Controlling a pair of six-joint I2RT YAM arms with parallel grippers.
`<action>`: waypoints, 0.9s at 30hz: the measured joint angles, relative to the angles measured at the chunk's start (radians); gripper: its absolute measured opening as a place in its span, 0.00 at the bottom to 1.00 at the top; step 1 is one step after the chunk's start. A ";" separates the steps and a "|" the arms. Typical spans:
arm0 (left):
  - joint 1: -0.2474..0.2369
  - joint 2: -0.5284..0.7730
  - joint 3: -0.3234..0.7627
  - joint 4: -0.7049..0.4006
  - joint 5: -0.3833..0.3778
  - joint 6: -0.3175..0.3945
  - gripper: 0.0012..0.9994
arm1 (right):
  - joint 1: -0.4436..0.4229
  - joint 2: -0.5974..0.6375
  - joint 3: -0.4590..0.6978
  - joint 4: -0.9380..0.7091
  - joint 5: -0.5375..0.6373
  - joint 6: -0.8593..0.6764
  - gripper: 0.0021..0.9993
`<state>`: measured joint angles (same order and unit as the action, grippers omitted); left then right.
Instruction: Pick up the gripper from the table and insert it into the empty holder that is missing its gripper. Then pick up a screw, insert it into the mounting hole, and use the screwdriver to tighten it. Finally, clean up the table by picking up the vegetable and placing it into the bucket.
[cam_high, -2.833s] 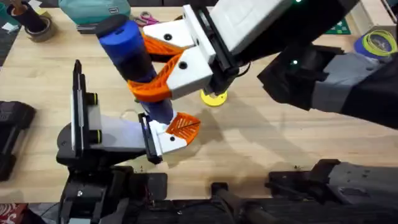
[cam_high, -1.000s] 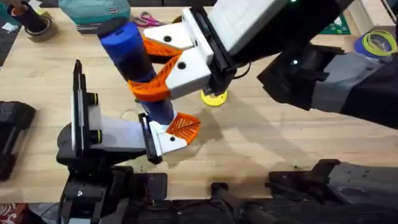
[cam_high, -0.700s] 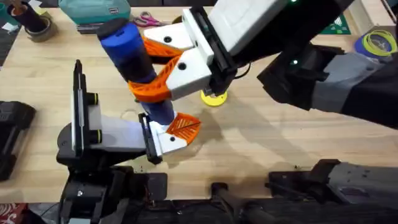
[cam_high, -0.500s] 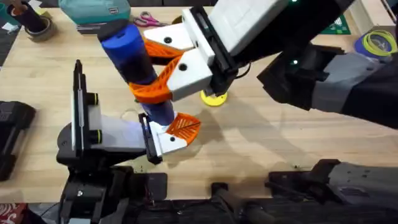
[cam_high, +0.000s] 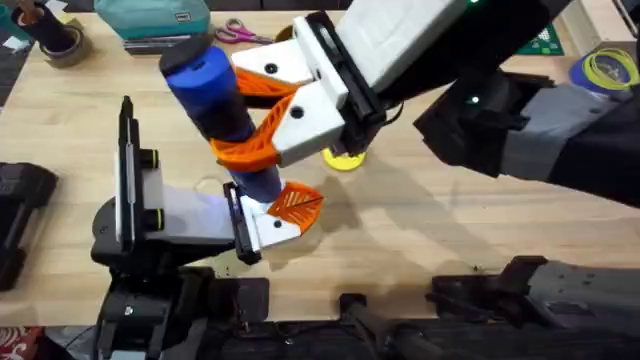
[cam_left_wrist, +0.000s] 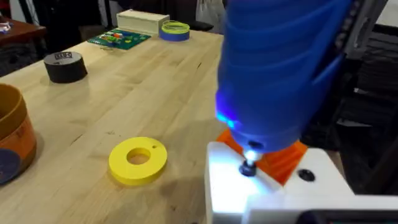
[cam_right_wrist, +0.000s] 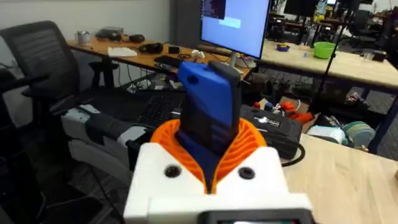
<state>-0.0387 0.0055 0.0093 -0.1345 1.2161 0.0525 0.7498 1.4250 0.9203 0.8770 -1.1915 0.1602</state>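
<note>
Overhead, I'm at the tightening step: my right gripper (cam_high: 262, 118) clamps the screwdriver (cam_high: 215, 100), upright over the holder (cam_high: 268, 226), whose orange wedge (cam_high: 297, 201) looks seated. On the left wrist view its lit tip sits on the screw (cam_left_wrist: 249, 167) (left fingers I cannot tell). Right wrist: the orange pads (cam_right_wrist: 249, 142) pinch the blue body. Next I'd press straight down and spin.

The right end effector (cam_right_wrist: 211, 163) clamps the blue screwdriver (cam_right_wrist: 207, 109) between orange pads (cam_right_wrist: 249, 146); a monitor (cam_right_wrist: 235, 25) stands behind.
</note>
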 joint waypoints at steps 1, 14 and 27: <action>0.000 0.000 0.000 0.000 0.000 0.000 0.01 | 0.000 0.000 0.000 0.000 0.000 -0.002 0.02; 0.000 0.000 0.000 0.000 0.000 0.000 0.01 | 0.000 0.000 -0.002 -0.011 0.012 -0.012 0.02; 0.000 0.001 0.000 0.000 0.000 -0.007 0.01 | 0.000 -0.003 -0.002 -0.075 0.114 0.000 0.02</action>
<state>-0.0387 0.0067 0.0093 -0.1349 1.2163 0.0452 0.7494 1.4220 0.9188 0.8022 -1.0774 0.1599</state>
